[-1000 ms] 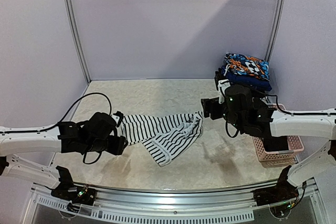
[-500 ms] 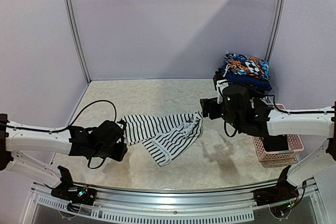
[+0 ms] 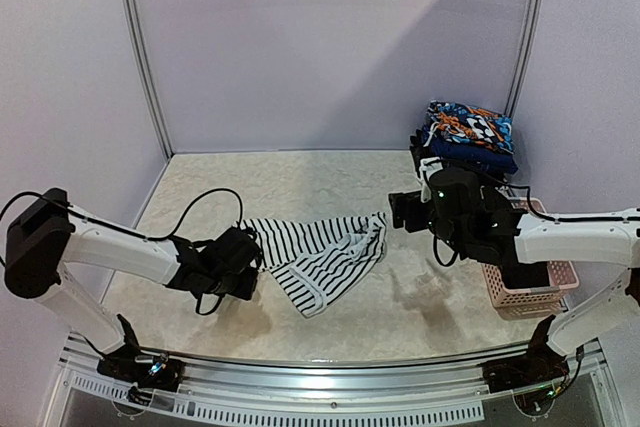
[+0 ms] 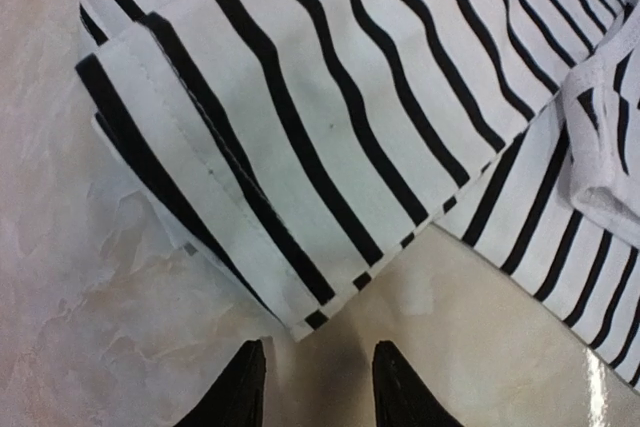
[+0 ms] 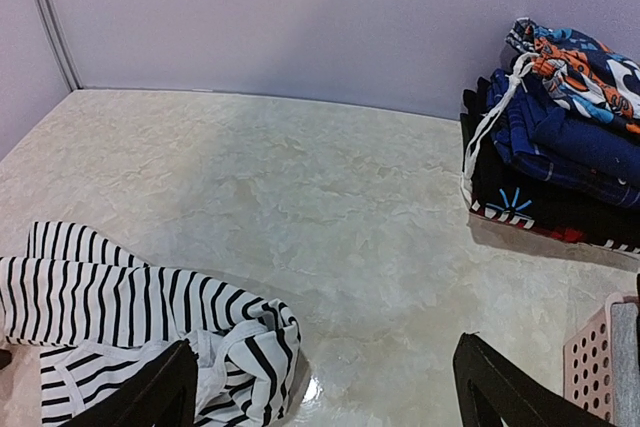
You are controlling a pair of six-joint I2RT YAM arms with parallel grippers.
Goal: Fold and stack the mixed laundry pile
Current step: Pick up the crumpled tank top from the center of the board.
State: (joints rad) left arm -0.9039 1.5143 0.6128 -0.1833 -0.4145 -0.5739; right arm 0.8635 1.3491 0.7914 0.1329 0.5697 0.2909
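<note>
A black-and-white striped garment (image 3: 320,252) lies crumpled and partly folded on the table, left of centre. My left gripper (image 3: 243,265) is low at the garment's left end. In the left wrist view the striped garment (image 4: 330,117) fills the upper and right part of the frame, and its hemmed corner points at the left gripper (image 4: 318,382). Its jaws stand narrowly apart, with only bare table between them. My right gripper (image 3: 405,209) hovers to the right of the garment. In its own view the right gripper (image 5: 320,392) stands wide open and empty, with the striped garment (image 5: 130,307) at the lower left.
A stack of folded clothes (image 3: 468,137) sits at the back right corner, with a bright printed one on top. The same stack (image 5: 560,147) shows in the right wrist view. A pink lattice basket (image 3: 545,292) stands at the right edge under the right arm.
My left arm has swung to the right, up to the striped garment's left corner, and its jaws have narrowed. The right arm and the garment have hardly moved.
</note>
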